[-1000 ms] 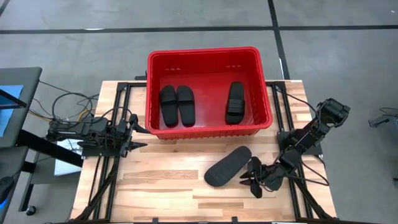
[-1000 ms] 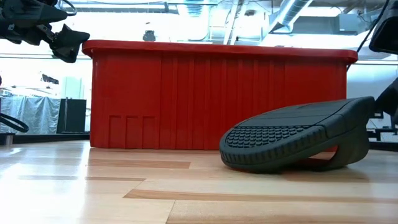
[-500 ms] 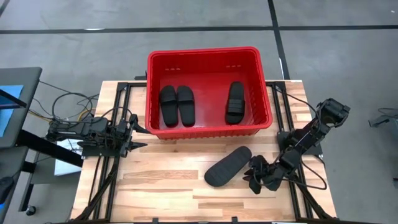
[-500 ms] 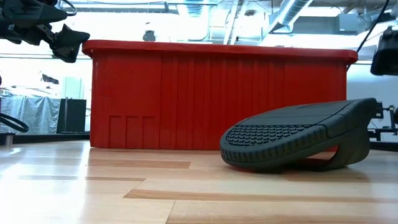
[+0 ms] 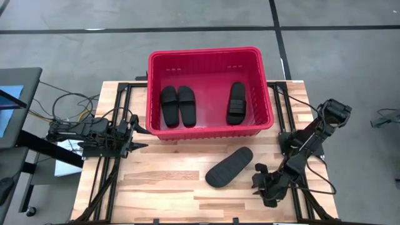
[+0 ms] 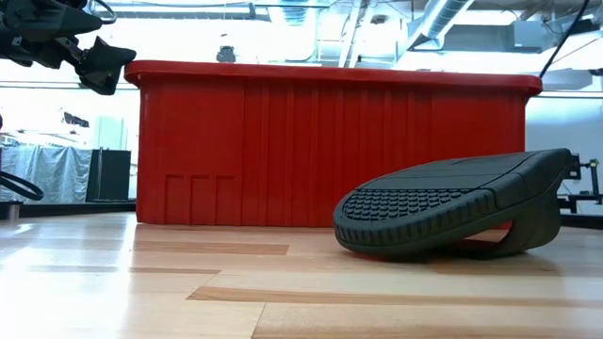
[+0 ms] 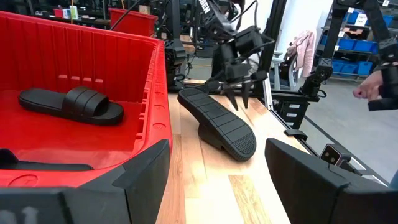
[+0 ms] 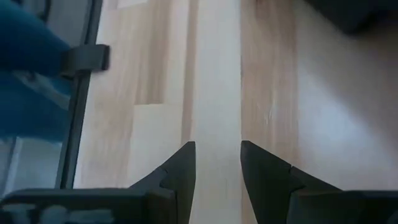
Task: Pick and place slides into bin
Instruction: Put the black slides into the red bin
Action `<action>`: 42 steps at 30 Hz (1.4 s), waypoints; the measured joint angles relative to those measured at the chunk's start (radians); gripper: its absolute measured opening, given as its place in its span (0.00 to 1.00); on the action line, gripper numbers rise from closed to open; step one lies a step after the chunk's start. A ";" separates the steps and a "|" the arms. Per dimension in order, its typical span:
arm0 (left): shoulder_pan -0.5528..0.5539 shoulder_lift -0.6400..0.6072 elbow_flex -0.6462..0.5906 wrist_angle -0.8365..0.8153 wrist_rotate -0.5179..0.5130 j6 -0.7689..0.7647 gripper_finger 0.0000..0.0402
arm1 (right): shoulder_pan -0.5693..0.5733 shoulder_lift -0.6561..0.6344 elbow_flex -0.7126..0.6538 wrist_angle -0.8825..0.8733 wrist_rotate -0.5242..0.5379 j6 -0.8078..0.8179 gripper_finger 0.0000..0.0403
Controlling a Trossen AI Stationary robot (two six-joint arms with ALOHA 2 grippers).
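Black slide (image 5: 229, 167) lies just beside right gripper (image 5: 265, 185) (fingers parted, empty).

Three matte black slides lie strap-up in my red bin (image 5: 154, 94): a pair (image 5: 177, 105) side by side at its left and a single one (image 5: 236, 102) at its right. The fourth slide (image 5: 229, 167) lies sole-up on my worktop (image 5: 169, 181), near the bin's front wall.

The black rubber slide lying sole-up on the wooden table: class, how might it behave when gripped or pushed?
The black rubber slide probably flexes, since its sole arches. Its ridged tread likely resists slipping. Resting upside down on its strap, it may rock when nudged.
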 joint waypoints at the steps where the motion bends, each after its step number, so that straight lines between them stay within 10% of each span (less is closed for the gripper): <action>1: 0.000 0.000 0.000 0.000 0.000 0.000 0.64 | 0.000 0.000 0.029 -0.042 -0.001 -0.022 0.30; 13: 0.000 0.000 0.000 0.000 0.000 0.000 0.64 | -0.013 0.000 0.346 -0.788 0.158 -0.317 0.30; 30: 0.000 0.000 0.000 0.000 0.000 0.000 0.64 | -0.137 0.000 0.345 -0.876 0.356 -0.414 0.31; 42: 0.000 0.000 0.000 0.000 0.000 0.000 0.64 | -0.242 0.000 0.345 -0.904 0.182 0.267 0.41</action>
